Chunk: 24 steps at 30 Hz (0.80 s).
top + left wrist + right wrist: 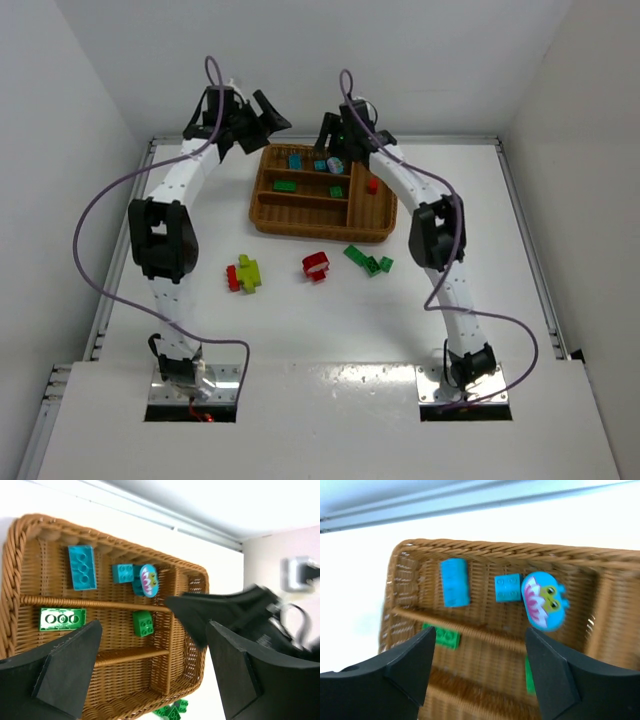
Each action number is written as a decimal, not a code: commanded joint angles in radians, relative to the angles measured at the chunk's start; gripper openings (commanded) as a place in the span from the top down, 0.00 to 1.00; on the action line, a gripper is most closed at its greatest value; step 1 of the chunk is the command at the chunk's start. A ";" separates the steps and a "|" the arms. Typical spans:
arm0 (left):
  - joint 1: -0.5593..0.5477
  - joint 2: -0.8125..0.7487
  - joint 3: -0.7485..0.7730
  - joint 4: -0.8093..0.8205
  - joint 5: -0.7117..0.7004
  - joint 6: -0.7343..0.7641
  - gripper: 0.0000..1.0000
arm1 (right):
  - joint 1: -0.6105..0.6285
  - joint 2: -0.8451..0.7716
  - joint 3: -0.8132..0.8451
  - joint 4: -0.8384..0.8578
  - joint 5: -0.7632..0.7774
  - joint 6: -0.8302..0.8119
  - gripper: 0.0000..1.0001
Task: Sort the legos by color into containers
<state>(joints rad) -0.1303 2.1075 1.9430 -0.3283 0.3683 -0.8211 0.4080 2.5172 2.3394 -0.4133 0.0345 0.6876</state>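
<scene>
Both arms arch from the near edge toward the far edge of the counter (520, 300), wrists above the wicker tray (320, 232).

Left pincer (150, 680) hangs off the tray's far-left corner, jaws spread wide, nothing held. Right pincer (480, 670) sits over the far rim, angled down at the far slot, jaws likewise wide and holding nothing. The tray lies mid-counter, toward the far edge. Far slot: light blue brick (82, 566), small blue brick (122, 573) and the blue face piece (148, 580), printed with eyes and a toothed mouth. Middle slot: flat green brick (62, 619) printed with three white rings, and a green brick (143, 623). Crosswise slot: red brick (372, 185). Loose on the counter, nearer than the tray: red and lime-yellow cluster (243, 273), red piece (316, 266), green bricks (368, 261). No legible lettering.
</scene>
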 commanded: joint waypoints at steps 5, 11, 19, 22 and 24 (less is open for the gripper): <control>-0.029 -0.136 -0.046 -0.070 -0.104 0.094 0.07 | -0.003 -0.481 -0.369 -0.079 0.168 -0.063 0.31; -0.083 -0.233 -0.167 -0.091 -0.157 0.137 0.07 | -0.003 -0.984 -1.006 -0.044 0.251 0.004 0.32; -0.166 -0.339 -0.331 -0.100 -0.227 0.157 0.08 | -0.012 -1.290 -1.486 -0.076 0.242 0.101 0.33; -0.175 -0.351 -0.345 -0.100 -0.239 0.166 0.08 | -0.003 -1.241 -1.496 -0.036 0.190 0.076 0.33; -0.175 -0.351 -0.354 -0.100 -0.230 0.166 0.08 | -0.003 -1.180 -1.456 -0.051 0.162 0.034 0.32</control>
<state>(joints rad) -0.3031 1.8088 1.5951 -0.4435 0.1589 -0.6765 0.4019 1.2873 0.8368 -0.5167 0.2405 0.7494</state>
